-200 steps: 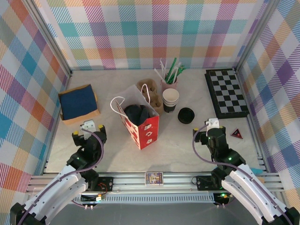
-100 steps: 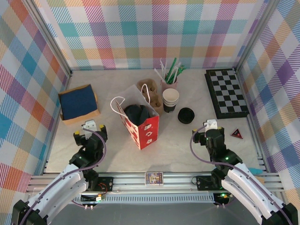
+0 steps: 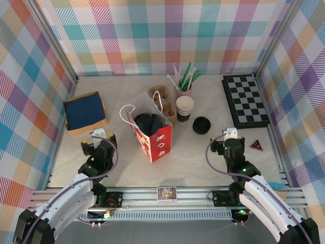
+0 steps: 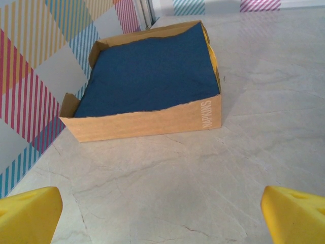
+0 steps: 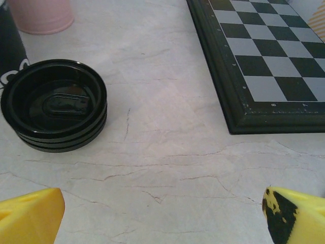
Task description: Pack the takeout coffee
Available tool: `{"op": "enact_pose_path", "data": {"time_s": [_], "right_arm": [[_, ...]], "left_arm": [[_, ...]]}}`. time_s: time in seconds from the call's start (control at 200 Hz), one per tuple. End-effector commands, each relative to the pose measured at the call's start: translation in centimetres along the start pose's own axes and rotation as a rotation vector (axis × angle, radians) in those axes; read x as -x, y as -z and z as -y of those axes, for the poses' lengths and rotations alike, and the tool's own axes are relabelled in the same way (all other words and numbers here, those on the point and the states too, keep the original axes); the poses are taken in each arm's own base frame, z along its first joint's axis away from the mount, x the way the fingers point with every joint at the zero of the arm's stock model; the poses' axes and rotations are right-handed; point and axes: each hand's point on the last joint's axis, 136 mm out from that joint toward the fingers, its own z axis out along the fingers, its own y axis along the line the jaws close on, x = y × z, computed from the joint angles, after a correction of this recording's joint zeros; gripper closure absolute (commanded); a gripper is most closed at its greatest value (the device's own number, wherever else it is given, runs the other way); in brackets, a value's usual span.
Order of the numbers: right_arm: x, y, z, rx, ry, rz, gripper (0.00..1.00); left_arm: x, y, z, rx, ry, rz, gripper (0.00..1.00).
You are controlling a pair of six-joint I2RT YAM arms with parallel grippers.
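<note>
Inside the red bag (image 3: 152, 133) at mid-table sits a dark round shape, which I take to be the lid of the coffee (image 3: 148, 123); the cup's body is hidden by the bag wall. Both arms hang low near their bases. The left gripper (image 3: 98, 142) has its fingers spread wide over bare table, facing the napkin box (image 4: 152, 86). The right gripper (image 3: 227, 143) is equally spread, holding nothing, with the loose lid (image 5: 54, 105) and chessboard (image 5: 264, 61) ahead of it. The packing step looks done or nearly so. Any next move would call only for checking that the cup stands upright, without tipping the bag or disturbing the cup stack (image 3: 185, 108) beside it.
</note>
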Motion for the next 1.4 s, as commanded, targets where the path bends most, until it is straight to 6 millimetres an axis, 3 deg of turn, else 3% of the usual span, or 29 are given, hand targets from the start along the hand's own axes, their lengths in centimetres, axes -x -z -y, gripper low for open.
{"op": "enact_pose_path", "data": {"time_s": [0.0,0.695,1.395], "right_arm": [[0.8,-0.5,-0.1,0.019,-0.015,0.029,0.01],[2.0,-3.5,0.5,0.020,-0.035,0.036,0.01],[3.3,-6.9,1.7,0.024,-0.093,0.031,0.00]], "left_arm": [[0.5,-0.4,0.3,-0.010,0.021,0.021,0.00],[1.0,-2.6,0.1,0.003,0.047,0.025,0.00],[1.8,-7.1,2.1,-0.024,0.048,0.008,0.00]]}}
